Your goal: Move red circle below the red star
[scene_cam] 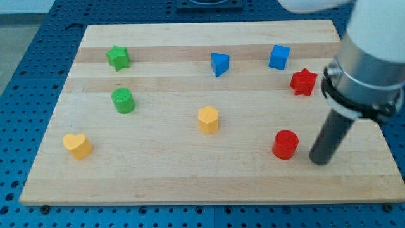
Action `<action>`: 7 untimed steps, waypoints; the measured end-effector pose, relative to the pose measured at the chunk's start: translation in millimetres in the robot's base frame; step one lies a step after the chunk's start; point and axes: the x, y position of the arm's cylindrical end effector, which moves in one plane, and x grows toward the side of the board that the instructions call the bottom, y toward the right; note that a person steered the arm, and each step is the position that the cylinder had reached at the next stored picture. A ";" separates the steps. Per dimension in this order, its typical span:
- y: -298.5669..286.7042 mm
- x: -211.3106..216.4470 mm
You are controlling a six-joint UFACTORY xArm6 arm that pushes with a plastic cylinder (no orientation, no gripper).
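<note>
The red circle (285, 144) is a short red cylinder at the view's lower right of the wooden board. The red star (304, 82) sits above it and slightly to the right, near the board's right edge. My tip (320, 161) rests on the board just right of the red circle and a little lower, with a small gap between them. The dark rod rises up and to the right from the tip into the arm's grey body.
A blue cube (279, 57) and a blue triangle (219, 64) lie near the top. A yellow hexagon (207, 120) is in the middle. A green star (118, 57), green circle (123, 101) and yellow heart (78, 145) are at the left. The board's right edge (386, 152) is close.
</note>
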 end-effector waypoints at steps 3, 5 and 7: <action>-49.4 -65.6; -26.0 -59.2; -79.7 -76.6</action>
